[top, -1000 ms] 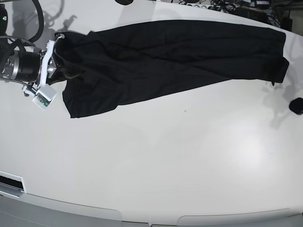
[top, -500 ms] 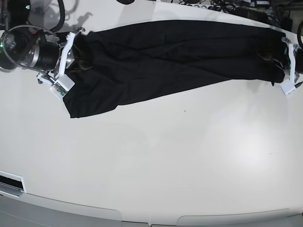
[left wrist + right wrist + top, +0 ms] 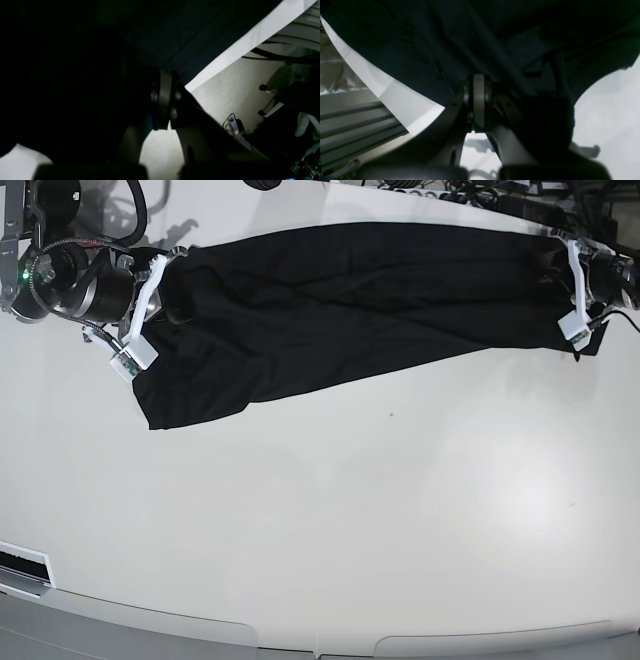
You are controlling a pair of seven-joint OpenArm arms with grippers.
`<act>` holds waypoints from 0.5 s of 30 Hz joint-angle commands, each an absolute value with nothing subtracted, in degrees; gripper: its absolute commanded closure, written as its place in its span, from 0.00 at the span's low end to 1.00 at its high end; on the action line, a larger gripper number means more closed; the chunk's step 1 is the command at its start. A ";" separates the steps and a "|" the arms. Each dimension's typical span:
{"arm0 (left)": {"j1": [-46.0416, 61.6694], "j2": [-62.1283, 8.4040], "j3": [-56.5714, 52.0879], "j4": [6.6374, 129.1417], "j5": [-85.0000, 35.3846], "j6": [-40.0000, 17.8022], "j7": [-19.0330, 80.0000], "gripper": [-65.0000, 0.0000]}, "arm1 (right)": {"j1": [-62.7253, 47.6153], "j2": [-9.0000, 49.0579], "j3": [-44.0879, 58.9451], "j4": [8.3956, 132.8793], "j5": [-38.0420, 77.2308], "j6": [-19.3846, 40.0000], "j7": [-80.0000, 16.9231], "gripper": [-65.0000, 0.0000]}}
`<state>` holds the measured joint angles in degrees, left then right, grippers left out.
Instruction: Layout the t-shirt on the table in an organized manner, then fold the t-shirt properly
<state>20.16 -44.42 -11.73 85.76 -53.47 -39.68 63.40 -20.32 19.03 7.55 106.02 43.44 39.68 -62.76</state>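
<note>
The black t-shirt lies stretched in a long band across the far part of the white table. My right gripper is at the shirt's far-left end. In the right wrist view its jaws stand pressed together above the fabric, holding nothing. My left gripper is at the shirt's right end. In the left wrist view it is shut at the edge of the dark cloth, beside the table's edge. No logo shows.
Cables and gear lie beyond the table's far edge. A slot sits at the near-left edge. Below the table's edge, the left wrist view shows floor with a cable plug. A metal frame shows in the right wrist view.
My left arm has come in from the right to the shirt's right end. My right gripper has come down a little over the shirt's far-left corner. The shirt has not moved.
</note>
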 commanded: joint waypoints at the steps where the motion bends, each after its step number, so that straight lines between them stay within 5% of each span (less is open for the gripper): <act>1: 19.99 -45.71 -12.93 86.37 -53.78 -40.00 62.96 1.00 | -20.03 19.53 7.79 106.72 44.49 40.00 -61.65 1.00; 15: 20.01 -42.78 -20.05 83.15 -45.34 -37.50 58.52 1.00 | -19.05 19.53 7.79 106.72 43.22 40.00 -61.45 1.00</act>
